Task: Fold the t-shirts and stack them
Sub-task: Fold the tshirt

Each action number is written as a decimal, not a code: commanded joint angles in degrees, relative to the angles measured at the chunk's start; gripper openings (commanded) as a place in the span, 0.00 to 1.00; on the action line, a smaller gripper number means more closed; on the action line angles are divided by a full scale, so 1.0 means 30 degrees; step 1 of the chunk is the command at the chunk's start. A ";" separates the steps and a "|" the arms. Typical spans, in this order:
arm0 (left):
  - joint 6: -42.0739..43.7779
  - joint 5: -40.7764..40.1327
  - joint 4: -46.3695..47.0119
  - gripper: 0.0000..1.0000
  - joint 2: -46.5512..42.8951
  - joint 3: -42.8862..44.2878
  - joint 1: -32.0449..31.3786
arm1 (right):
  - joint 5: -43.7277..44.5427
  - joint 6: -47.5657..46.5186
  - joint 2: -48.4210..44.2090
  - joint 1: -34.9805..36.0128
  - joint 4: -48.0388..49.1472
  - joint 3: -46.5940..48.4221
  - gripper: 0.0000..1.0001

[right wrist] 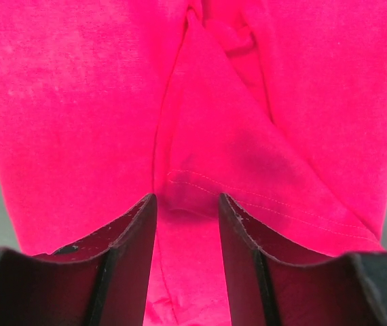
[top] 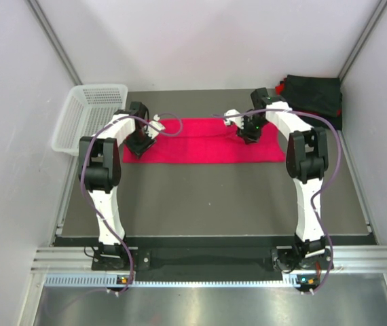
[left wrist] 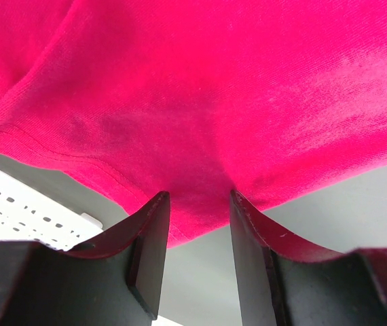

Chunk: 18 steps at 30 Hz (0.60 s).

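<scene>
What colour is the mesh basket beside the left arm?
White plastic mesh basket; clearest in top external view.

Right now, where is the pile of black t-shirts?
In the top view, the black t-shirts lie in the far right corner, just beyond the red t-shirt.

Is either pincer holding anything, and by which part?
Cannot be told: the left pincer straddles the red shirt at its edge, the right pincer a sleeve hem; neither is visibly clamped.

White basket point(top: 88, 117) and grey table point(top: 207, 197)
The basket has lots of little holes and sits at the table's far left edge, by the pale wall point(top: 10, 136).
</scene>
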 commanded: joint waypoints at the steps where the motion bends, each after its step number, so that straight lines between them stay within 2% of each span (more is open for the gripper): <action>1: -0.0030 -0.0148 0.0092 0.46 0.0312 0.0182 -0.0028 | -0.0176 -0.0392 0.0219 0.0153 0.0061 0.1165 0.42; 3: -0.0030 -0.0177 0.0062 0.46 0.0370 0.0240 -0.0028 | -0.0147 -0.0363 0.0453 0.0153 0.0061 0.1282 0.39; 8: -0.0059 -0.0207 0.0062 0.46 0.0458 0.0358 -0.0028 | 0.0058 -0.0304 0.0717 0.0153 0.0091 0.1576 0.22; 14: -0.0059 -0.0236 0.0062 0.46 0.0516 0.0329 -0.0057 | 0.0059 -0.0304 0.0571 0.0153 -0.0026 0.1459 0.17; 18: -0.0088 -0.0207 0.0062 0.46 0.0575 0.0417 -0.0058 | -0.0088 -0.0275 0.0454 0.0153 -0.0056 0.1459 0.08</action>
